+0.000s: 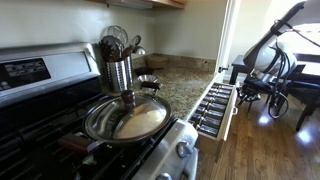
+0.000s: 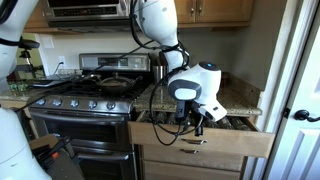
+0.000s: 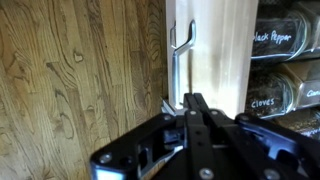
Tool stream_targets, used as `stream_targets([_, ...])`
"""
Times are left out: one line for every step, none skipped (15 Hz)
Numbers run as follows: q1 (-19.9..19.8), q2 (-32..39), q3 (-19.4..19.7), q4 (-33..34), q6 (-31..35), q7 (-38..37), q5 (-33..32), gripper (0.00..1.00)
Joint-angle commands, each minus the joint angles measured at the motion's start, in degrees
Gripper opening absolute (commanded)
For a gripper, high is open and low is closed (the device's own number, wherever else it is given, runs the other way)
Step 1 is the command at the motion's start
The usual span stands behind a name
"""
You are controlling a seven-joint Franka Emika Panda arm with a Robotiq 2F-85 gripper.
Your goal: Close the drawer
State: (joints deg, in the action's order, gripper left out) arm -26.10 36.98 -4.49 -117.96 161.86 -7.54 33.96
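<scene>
One drawer [image 2: 205, 141] stands open beside the stove [image 2: 85, 100], spice jars [image 3: 285, 40] showing, and your claw [image 3: 195, 103], fingers together, sits at its pale front near the handle [image 3: 180, 50], so the push seems in hand: press straight inward next.

An exterior view sits low over the stove [image 1: 30, 72], right behind a pan [image 1: 128, 118], facing along the worktop [image 1: 185, 85] to the open drawer [image 1: 213, 108]. An exterior view stands back in the room, higher than the drawer front, facing stove and cabinets [image 2: 215, 10] head-on; both exterior views share stove, pan, drawer. Wrist view looks down past the tool [image 3: 195, 103], very close on the drawer front and wood floor [image 3: 70, 80].
</scene>
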Motion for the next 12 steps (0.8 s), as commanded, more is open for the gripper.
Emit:
stream_targets([0.9, 3.9, 0.1, 5.1, -2.0, -0.2, 1.8, 0.04])
stream_targets([0.9, 4.8, -0.1, 6.0, -2.1, -0.2, 1.8, 0.03])
stream_targets([0.3, 5.6, -0.9, 7.0, -1.9, 0.5, 2.2, 0.03])
stream_targets([-0.2, 6.3, -1.6, 7.8, -1.8, 1.2, 2.5, 0.03])
stream_targets([-0.5, 6.8, -2.1, 8.4, -1.6, 1.6, 2.8, 0.03])
stream_targets([-0.7, 7.3, -2.6, 9.2, -1.3, 1.6, 3.2, 0.04])
stream_targets([-0.7, 7.5, -2.9, 9.8, -1.4, 1.6, 3.5, 0.04])
stream_targets([-0.6, 7.7, -3.3, 10.2, -1.4, 1.6, 3.8, 0.04])
stream_targets([-0.2, 8.0, -3.4, 11.0, -1.2, 1.3, 4.0, 0.04])
stream_targets([0.1, 8.4, -3.7, 11.8, -1.3, 1.1, 4.1, 0.03])
stream_targets([0.4, 8.8, -3.9, 12.9, -1.5, 0.8, 4.2, 0.03])
stream_targets([0.7, 9.3, -4.1, 13.8, -1.8, 0.5, 4.2, 0.04])
